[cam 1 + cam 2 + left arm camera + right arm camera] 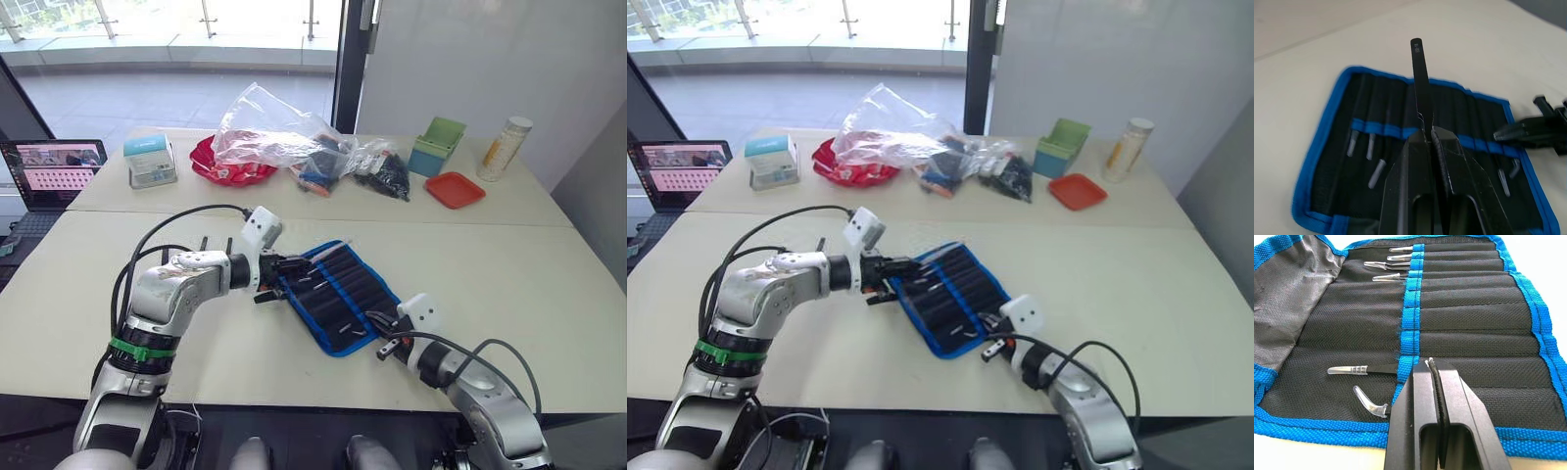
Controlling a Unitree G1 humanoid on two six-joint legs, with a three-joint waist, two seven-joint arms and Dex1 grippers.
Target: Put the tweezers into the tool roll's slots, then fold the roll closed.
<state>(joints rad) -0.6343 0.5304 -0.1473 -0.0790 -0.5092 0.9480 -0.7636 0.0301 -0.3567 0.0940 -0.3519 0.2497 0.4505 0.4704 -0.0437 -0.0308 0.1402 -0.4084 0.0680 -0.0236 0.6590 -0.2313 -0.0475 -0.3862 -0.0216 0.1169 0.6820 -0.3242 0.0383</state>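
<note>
While your left gripper [1428,133] hangs over the tool roll [338,294], its jaws are pinched on one black tweezer [1419,83], which sticks out past the fingertips above the slots [1474,308]. You've got the roll lying open and flat on the worktop [509,264], blue edging all round, blue band across the pockets. You can count clear-capped tips of tweezers already seated: four at the end nearest the left arm [1393,265], two at the end nearest the right arm [1359,382]. Your right gripper [1432,364] sits low at the roll's near edge, jaws pressed together with nothing seen between them. Behind the roll: clear plastic bag [269,127], red bowl [230,166], orange tray [454,189], green box [438,145], laptop [54,171].
</note>
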